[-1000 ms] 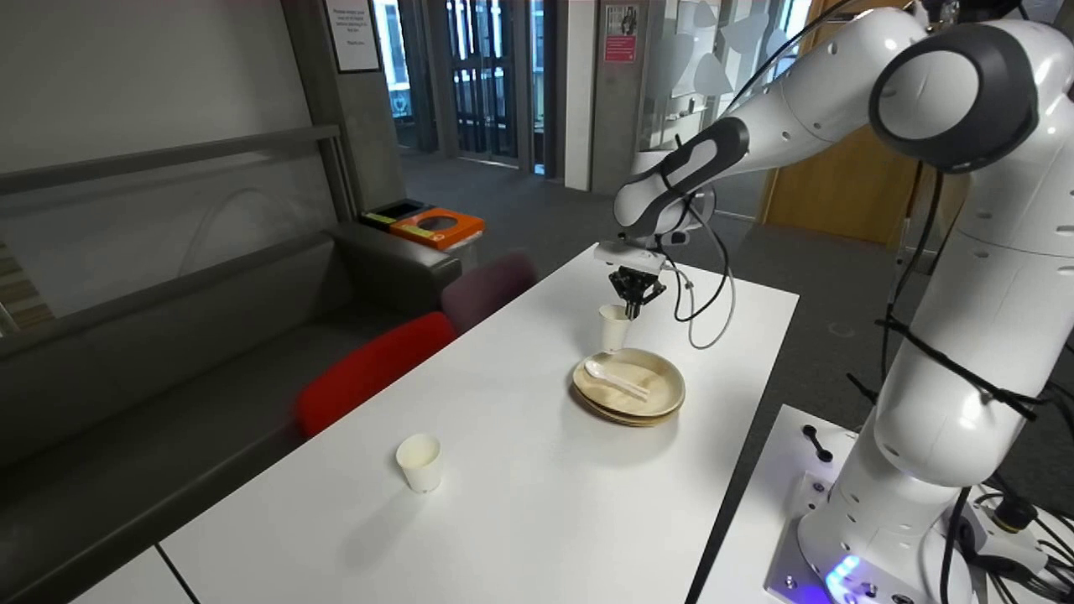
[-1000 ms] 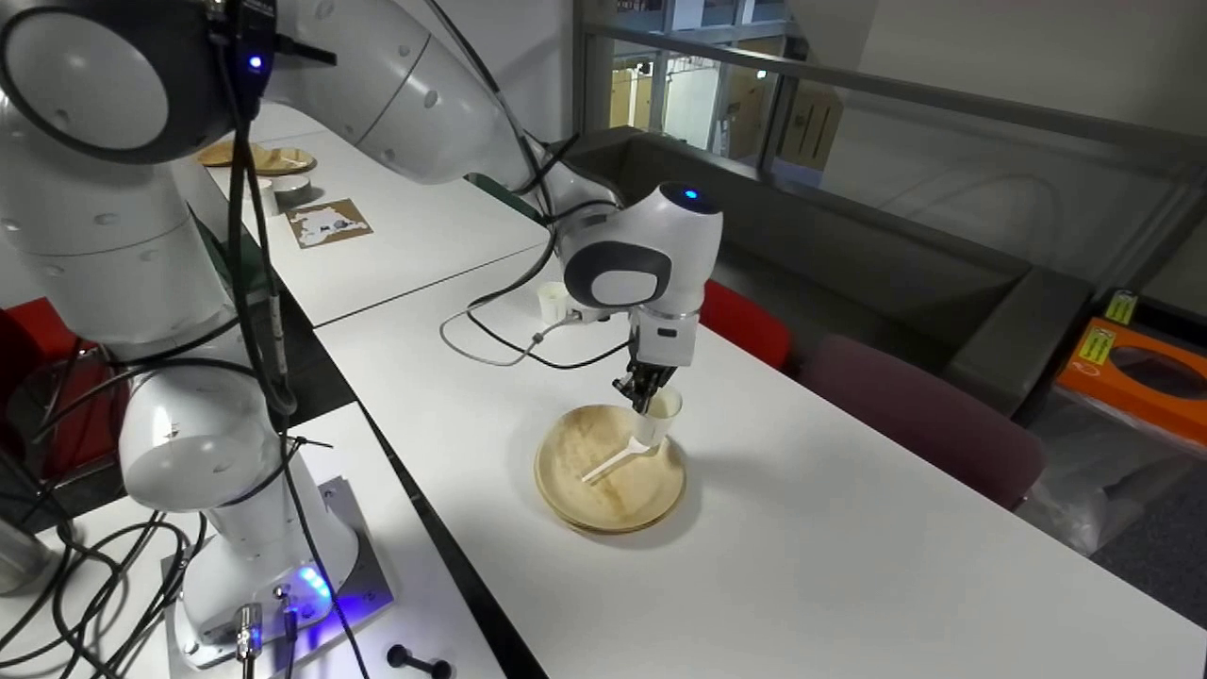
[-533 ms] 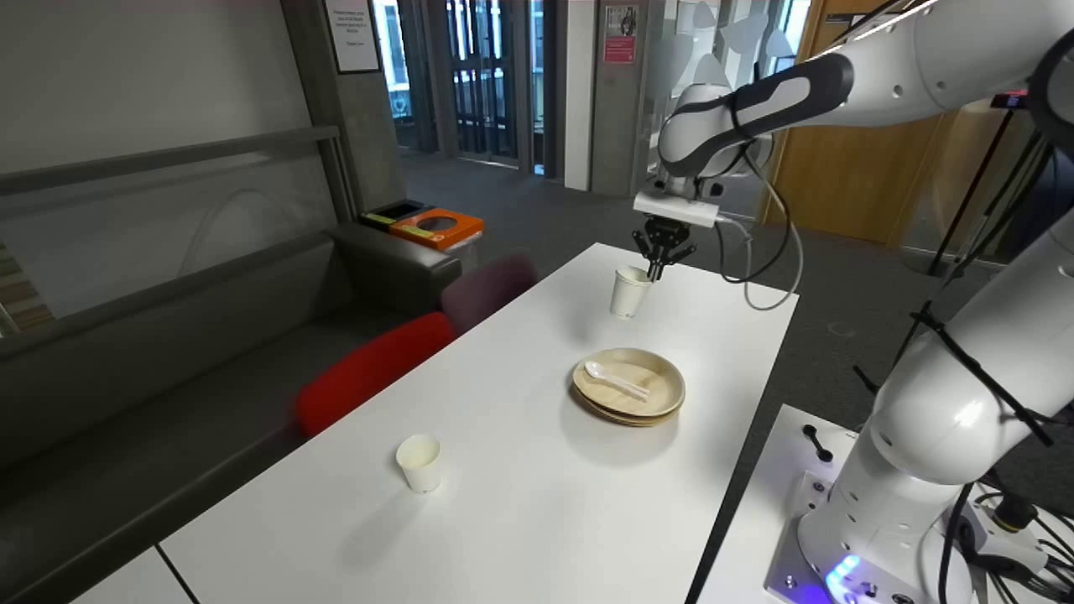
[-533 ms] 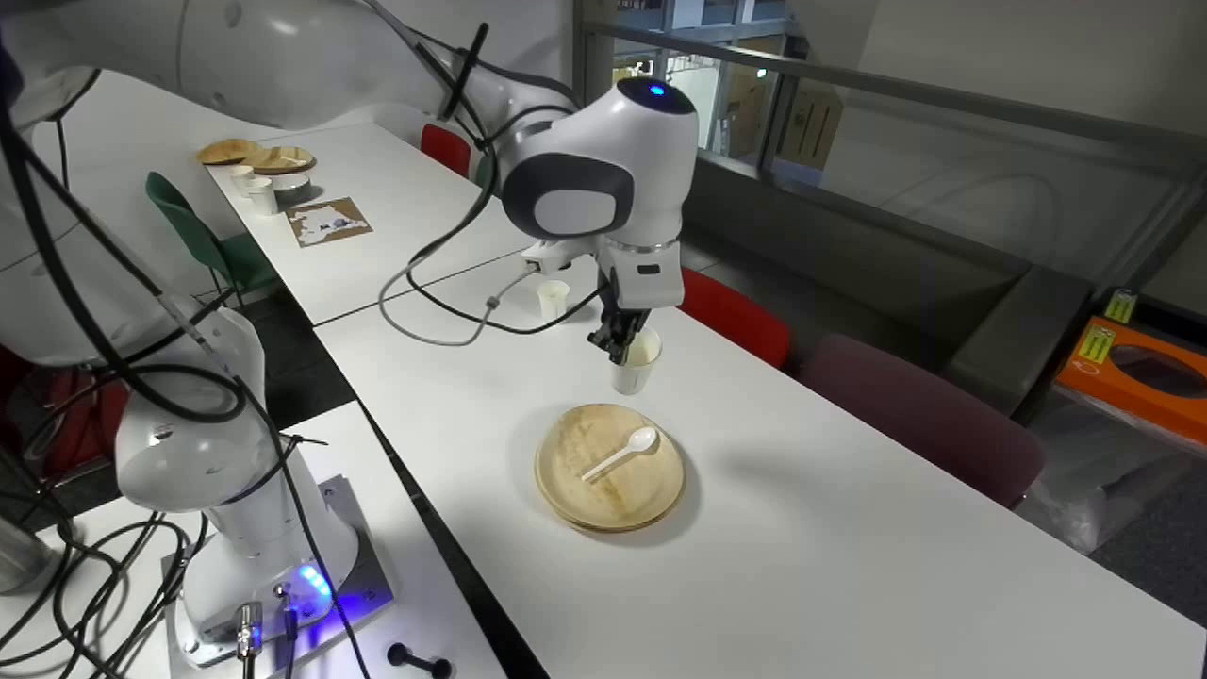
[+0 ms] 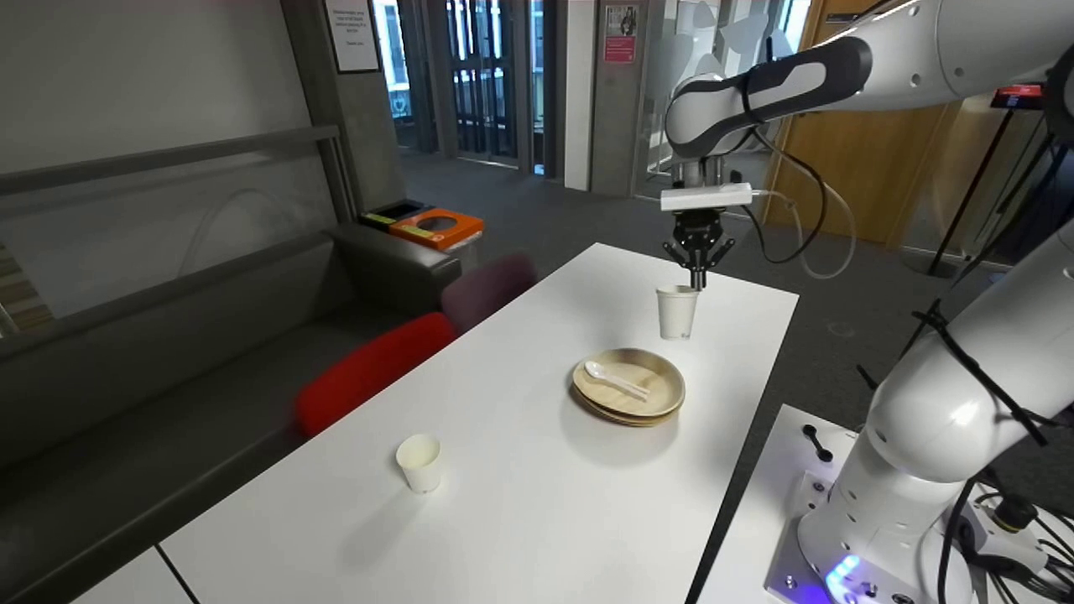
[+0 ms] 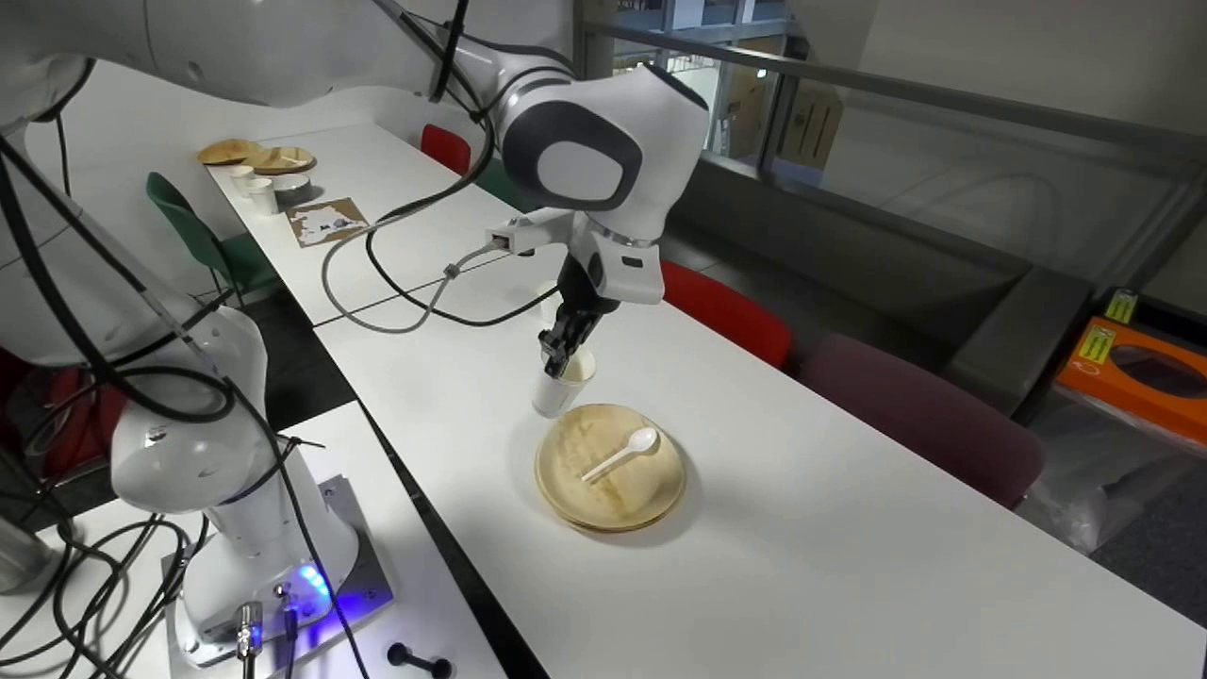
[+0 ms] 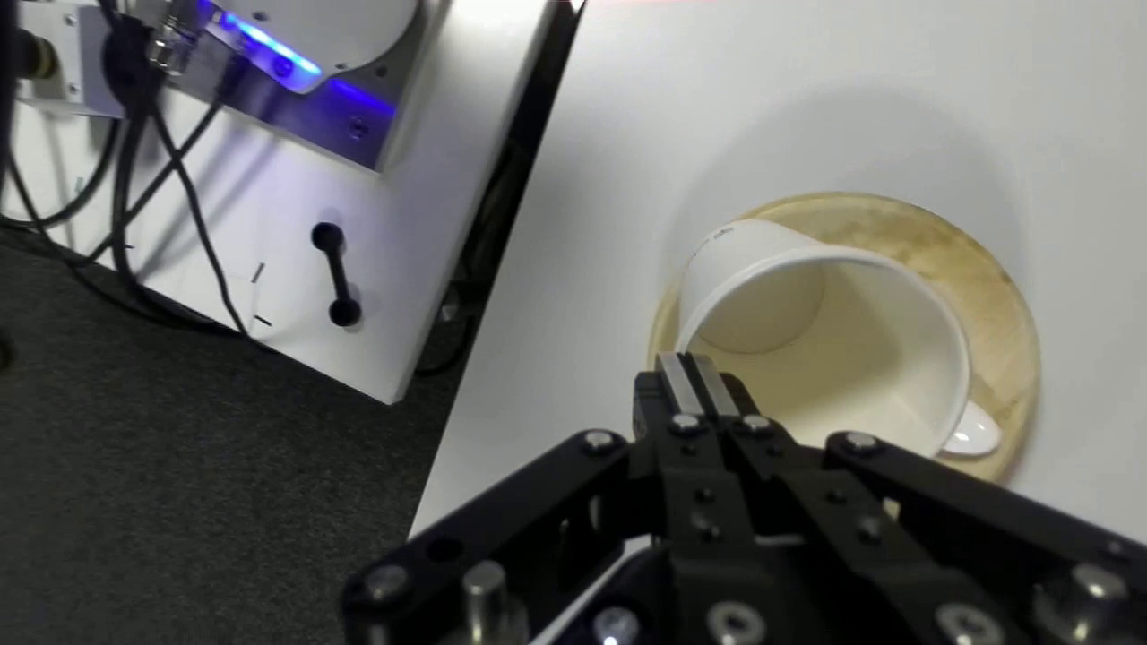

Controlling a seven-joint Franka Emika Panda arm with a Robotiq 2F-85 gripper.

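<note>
Cup (image 5: 676,315) hangs from claw (image 5: 698,281), tips clamped on its rim; stacked plates (image 5: 653,369) with spoon (image 5: 619,382) lie nearby, partly hidden behind it in wrist view; second cup (image 5: 419,466) stands well apart.

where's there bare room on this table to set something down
The white table is bare between the stack of round tan plates and the maroon chair, and between those plates and the upright white tapered cup. It is crowded around the plates: a white plastic spoon lies on top, and the black gripper holds a second white cup nearby.
</note>
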